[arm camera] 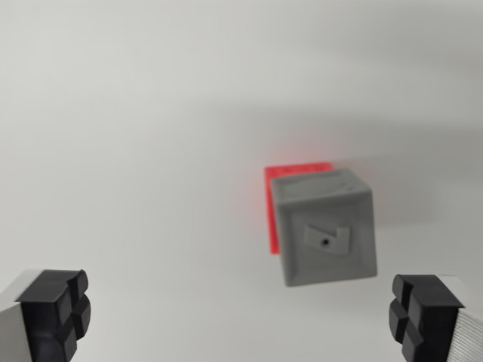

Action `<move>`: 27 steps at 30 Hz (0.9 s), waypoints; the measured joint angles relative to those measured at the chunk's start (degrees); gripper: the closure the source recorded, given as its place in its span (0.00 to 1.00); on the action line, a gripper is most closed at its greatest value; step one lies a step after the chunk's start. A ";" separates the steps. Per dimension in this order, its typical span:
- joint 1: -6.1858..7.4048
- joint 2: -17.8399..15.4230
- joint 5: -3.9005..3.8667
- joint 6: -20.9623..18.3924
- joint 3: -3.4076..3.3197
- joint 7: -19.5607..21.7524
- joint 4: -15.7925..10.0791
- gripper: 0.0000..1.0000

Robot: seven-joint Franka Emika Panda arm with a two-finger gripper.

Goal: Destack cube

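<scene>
A grey cube (326,230) sits on top of a red cube (273,207), of which only the far edge and left side show. The grey cube has a small raised tab with a dark hole on its near face. The stack stands right of centre in the wrist view on a white surface. My gripper (240,313) is open, its two black fingertips (56,311) at the bottom corners of the picture. Nothing is between the fingers. The stack lies ahead of them, nearer the right fingertip, and apart from both.
The white surface (136,136) stretches all around the stack, with a soft shadow behind and to the right of the cubes. No other objects or edges show.
</scene>
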 joint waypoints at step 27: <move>-3.98 8.61 1.90 13.97 -2.04 -13.97 -5.49 0.00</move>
